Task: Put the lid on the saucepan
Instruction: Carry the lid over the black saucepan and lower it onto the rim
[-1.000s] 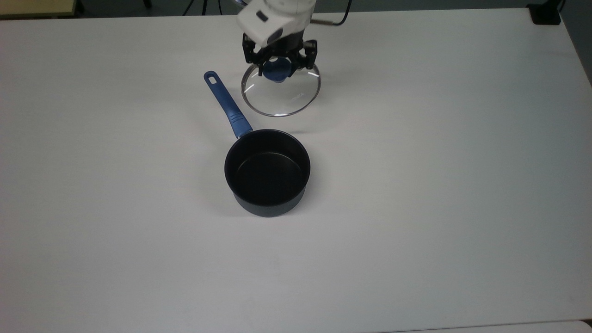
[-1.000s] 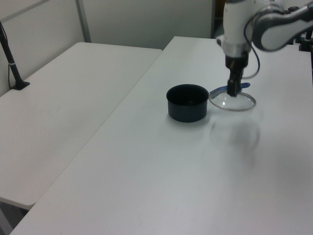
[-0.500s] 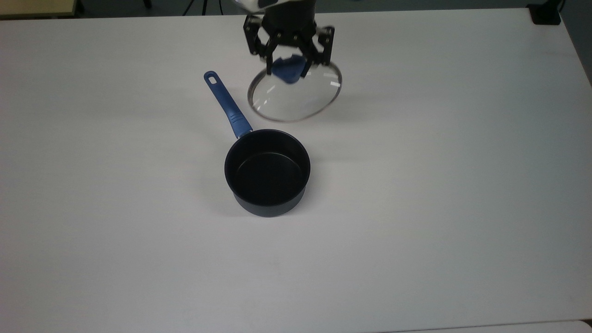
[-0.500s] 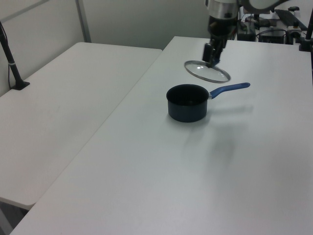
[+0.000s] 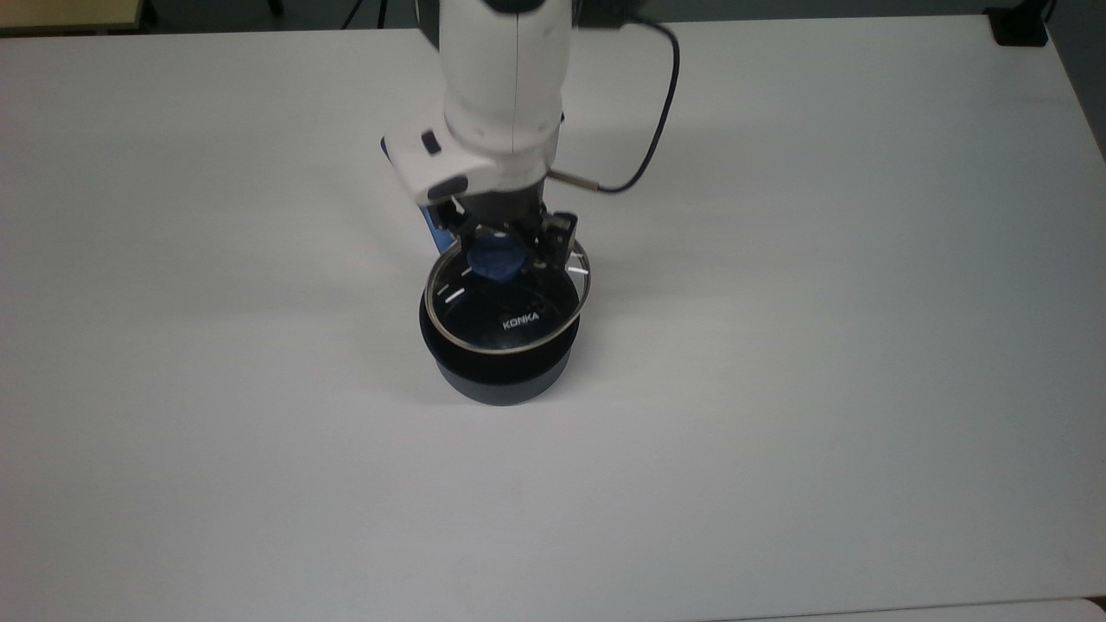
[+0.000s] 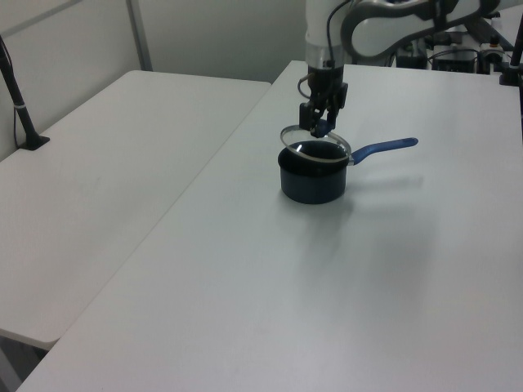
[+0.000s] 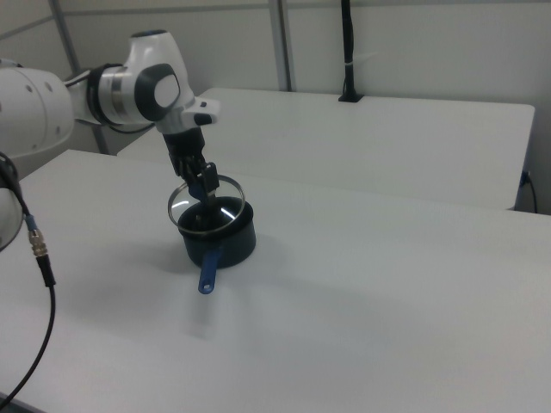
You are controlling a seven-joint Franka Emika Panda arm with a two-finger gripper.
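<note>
Held the lid [image 5: 505, 321] in the hand [image 5: 510, 250], closed tight on the blue knob [image 5: 495, 260]. Hung it right over the open top of the pot [image 5: 501, 382], which stood on the white desk [image 5: 778, 389]. Looked a bit tipped in the left view, with one side of the lid [image 6: 315, 147] higher than the other.

Seemed most of the way done. Lined up well with the pot, round over round. Not yet sat flat on the rim, by the look of it. Still to do: lower the lid the last little bit, let it settle level, then let go of the knob and lift the hand away.

Hard to tell if the lid's edge touched the pot's rim anywhere. Covered most of the pot's long blue handle [image 5: 435, 226] with the arm in the top view, but showed it plainly in the left view [image 6: 384, 148]. Hid the fingertips partly behind the knob too. Could read the small white word on the glass. Cut off the top of the arm and its black cable [image 5: 658, 104] at the edge of the top view.
</note>
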